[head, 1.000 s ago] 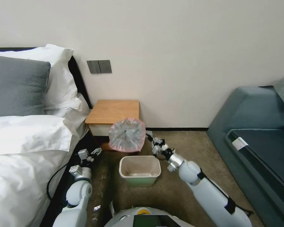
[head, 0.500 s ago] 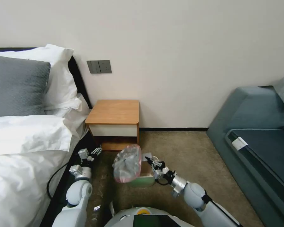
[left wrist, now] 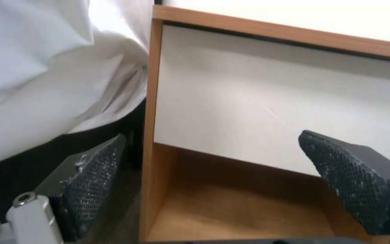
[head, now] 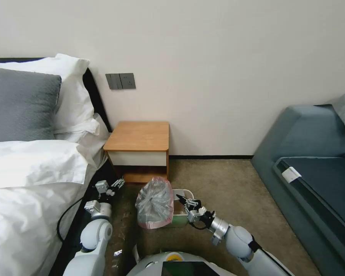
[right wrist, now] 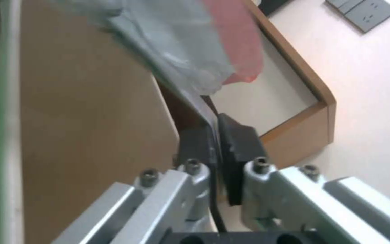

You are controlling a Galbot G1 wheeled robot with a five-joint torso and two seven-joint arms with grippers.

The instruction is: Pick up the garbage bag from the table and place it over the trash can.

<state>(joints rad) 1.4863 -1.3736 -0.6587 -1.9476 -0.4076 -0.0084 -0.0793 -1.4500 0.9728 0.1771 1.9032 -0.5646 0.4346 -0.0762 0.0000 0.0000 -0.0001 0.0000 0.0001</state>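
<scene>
The garbage bag [head: 155, 203], crinkly grey plastic with a pink edge, hangs low over the left part of the trash can [head: 179, 219], hiding much of it. My right gripper [head: 181, 200] is shut on the bag's edge just above the can's rim; in the right wrist view the black pads [right wrist: 238, 149] pinch the thin plastic of the bag [right wrist: 177, 44]. The table [head: 138, 136], an orange-brown nightstand, stands behind against the wall with a bare top. My left gripper [head: 117, 184] waits open beside the bed, facing the table's white drawer front [left wrist: 272, 112].
A bed with white sheets [head: 30, 184] and pillows fills the left side. A blue-grey sofa [head: 318, 165] lies along the right. Brown carpet [head: 226, 180] stretches between the can and the sofa. A black cable [head: 63, 222] hangs by the bed.
My right arm has swung the bag from in front of the table down and toward me onto the trash can, then settled it slightly lower. The left arm has stayed still.
</scene>
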